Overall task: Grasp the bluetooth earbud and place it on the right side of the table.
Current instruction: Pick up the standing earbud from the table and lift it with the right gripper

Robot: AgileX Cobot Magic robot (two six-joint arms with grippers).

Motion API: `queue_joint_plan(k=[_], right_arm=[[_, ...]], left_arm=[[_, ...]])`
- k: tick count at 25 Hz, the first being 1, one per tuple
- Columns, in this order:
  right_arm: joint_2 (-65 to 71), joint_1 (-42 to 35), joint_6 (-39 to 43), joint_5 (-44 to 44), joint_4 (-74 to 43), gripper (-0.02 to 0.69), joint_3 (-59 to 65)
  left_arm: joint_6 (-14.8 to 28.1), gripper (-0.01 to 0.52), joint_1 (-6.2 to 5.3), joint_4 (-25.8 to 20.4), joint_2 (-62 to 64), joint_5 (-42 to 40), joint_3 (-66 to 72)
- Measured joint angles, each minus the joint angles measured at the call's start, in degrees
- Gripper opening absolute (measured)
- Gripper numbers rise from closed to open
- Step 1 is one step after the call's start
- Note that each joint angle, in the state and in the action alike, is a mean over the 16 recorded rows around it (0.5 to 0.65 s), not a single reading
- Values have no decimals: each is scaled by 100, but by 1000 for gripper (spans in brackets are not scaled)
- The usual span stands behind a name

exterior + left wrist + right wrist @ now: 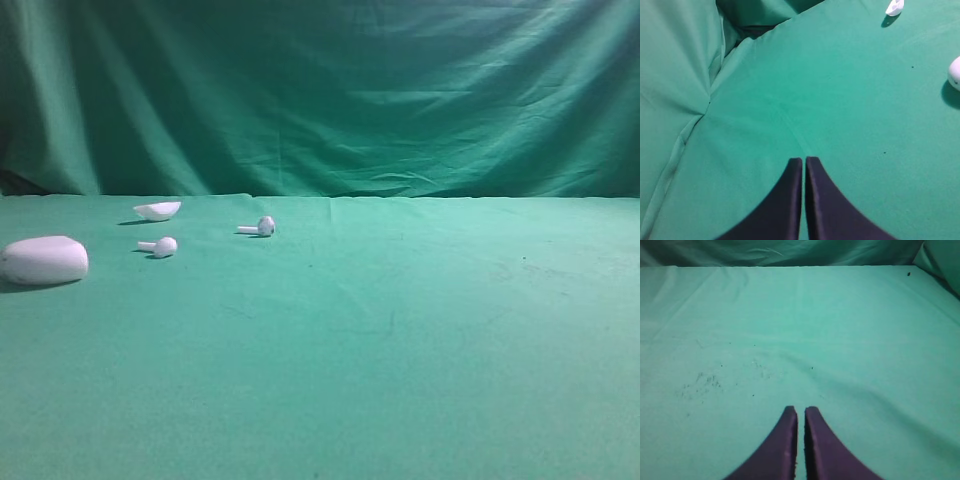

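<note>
Two white bluetooth earbuds lie on the left half of the green table (400,330). One earbud (160,246) is nearer the left; the other earbud (258,227) is closer to the middle, its stem pointing left. Neither gripper shows in the exterior high view. My left gripper (803,160) is shut and empty over bare cloth; no earbud is clearly visible in its view. My right gripper (801,410) is shut and empty over bare cloth, and no earbud is in its view.
A big white oval case (43,260) sits at the far left and shows at the right edge of the left wrist view (955,72). A shallow white lid (158,210) lies behind the earbuds. A small white piece (894,7) sits at the left wrist view's top edge. A green backdrop (320,90) hangs behind.
</note>
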Motion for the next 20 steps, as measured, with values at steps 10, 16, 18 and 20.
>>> queue_joint_plan(k=[10,16,18,20], right_arm=[[0,0,0,0,0,50,0],[0,0,2,-23,8,50,1],[0,-1,9,-113,45,50,2],[0,-2,19,-288,106,50,4]], left_arm=[[0,0,0,0,0,0,0],[0,0,0,0,0,0,0],[0,0,0,0,0,0,0],[0,0,0,0,0,0,0]])
